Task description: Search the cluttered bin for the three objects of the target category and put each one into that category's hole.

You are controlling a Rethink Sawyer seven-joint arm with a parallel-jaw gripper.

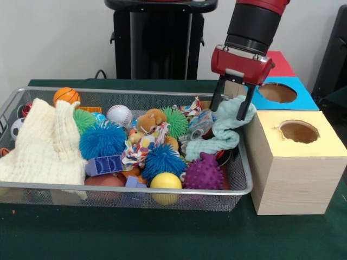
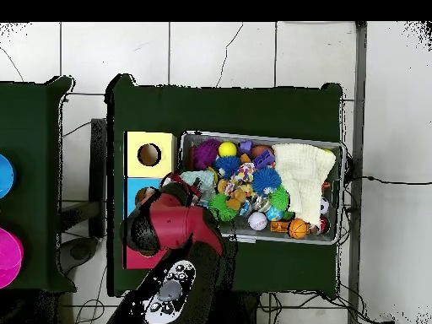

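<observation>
Mint-green cloth, limp and light, lies with its top between our gripper's open fingers over the wire bin's right end, beside the yellow box.

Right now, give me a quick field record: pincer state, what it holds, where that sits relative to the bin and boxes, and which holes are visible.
pincer: open around the pale mint-green cloth, holding nothing
pale mint-green cloth: top between the pincer's fingers, lower end draped over the right end of the wire mesh bin
nearest box: yellow-topped wooden box, hole looks empty
next box: blue-topped box, hole looks empty
red-topped box: hole hidden
other cloth: cream knitted cloth at bin's left end
</observation>
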